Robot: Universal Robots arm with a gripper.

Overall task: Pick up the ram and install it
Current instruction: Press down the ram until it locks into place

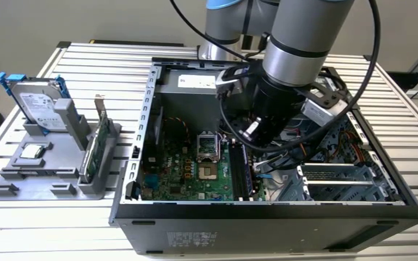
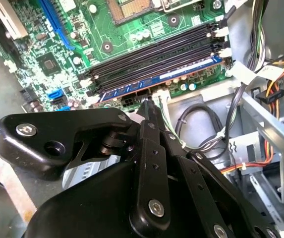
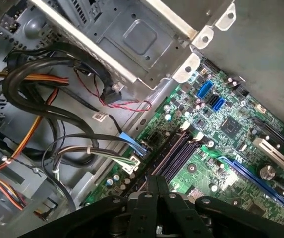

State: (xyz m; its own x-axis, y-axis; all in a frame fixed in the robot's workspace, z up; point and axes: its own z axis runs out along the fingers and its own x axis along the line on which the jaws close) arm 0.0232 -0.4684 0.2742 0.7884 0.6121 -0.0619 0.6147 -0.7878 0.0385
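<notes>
The hand (image 2: 149,101) hides one end of the ram (image 2: 181,74).

matt black plastic gripper (image 2: 149,101) with shiny screw heads, glossy green motherboard (image 2: 132,29), thin blue ram (image 2: 156,82) board, dull bare-metal computer case (image 1: 267,212), ribbed silvery metal table (image 1: 42,234), matt grey plastic holder (image 1: 49,185), shiny metal hard drive (image 1: 38,106)
</notes>
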